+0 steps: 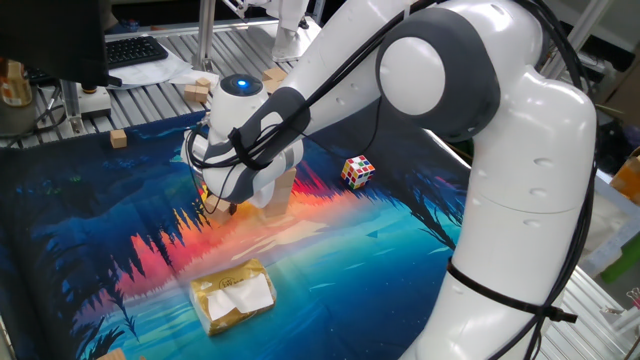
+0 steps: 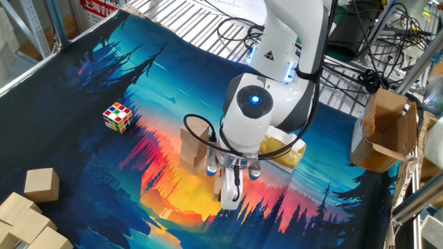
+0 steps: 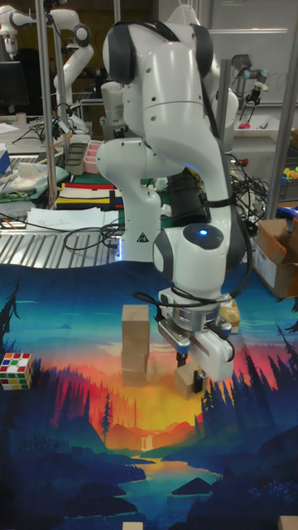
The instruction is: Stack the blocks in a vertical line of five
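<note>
While three wooden blocks point(image 3: 135, 344) stand stacked, the gripper point(image 3: 192, 377) beside them clamps a fourth block point(image 3: 185, 378).

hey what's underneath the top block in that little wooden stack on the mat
In the tall fixed view, the top block rests on a second block. Below that sits a third block on the mat. The pincer holds another block beside the stack.
</note>
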`<state>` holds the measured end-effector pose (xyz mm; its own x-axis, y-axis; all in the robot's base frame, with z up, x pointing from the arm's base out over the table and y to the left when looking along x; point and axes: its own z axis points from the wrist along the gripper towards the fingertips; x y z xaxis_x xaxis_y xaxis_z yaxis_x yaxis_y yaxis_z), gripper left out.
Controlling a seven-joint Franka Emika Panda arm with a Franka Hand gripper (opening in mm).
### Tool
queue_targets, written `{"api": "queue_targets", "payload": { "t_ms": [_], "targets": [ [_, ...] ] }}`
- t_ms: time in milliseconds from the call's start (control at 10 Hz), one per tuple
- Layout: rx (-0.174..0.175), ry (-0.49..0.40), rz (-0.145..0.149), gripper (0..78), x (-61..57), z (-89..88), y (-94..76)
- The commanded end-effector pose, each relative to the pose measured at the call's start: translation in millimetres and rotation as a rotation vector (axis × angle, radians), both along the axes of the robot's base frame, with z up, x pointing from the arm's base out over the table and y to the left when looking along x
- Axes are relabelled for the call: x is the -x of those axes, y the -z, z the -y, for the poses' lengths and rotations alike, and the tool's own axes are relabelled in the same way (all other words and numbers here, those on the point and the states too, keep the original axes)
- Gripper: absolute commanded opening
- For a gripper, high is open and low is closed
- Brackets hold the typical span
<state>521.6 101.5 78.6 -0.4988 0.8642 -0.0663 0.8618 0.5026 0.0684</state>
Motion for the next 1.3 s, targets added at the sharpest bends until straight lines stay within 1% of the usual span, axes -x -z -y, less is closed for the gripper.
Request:
{"api": "queue_targets", "payload": {
  "t_ms": [100,300,400,500,600,800,1000,1100,1300],
  "targets": [
    [0.021,-0.185,-0.039,1.2,11.5,1.4,-57.4],
    [0.028,-0.234,-0.04,1.2,14.9,0.8,-66.1],
    [0.029,-0.242,-0.04,1.2,15.5,0.9,-67.6],
    [0.032,-0.275,-0.041,1.2,17.5,1.6,-73.2],
    [0.037,-0.326,-0.04,1.2,20.9,2.3,-82.0],
    [0.042,-0.395,-0.043,1.2,24.8,3.1,-96.6],
    [0.044,-0.455,-0.046,1.2,27.4,7.4,-109.1],
    [0.045,-0.472,-0.047,1.2,28.3,9.1,-112.4],
    [0.04,-0.526,-0.055,1.2,32.1,15.0,-125.8]
  ]
}}
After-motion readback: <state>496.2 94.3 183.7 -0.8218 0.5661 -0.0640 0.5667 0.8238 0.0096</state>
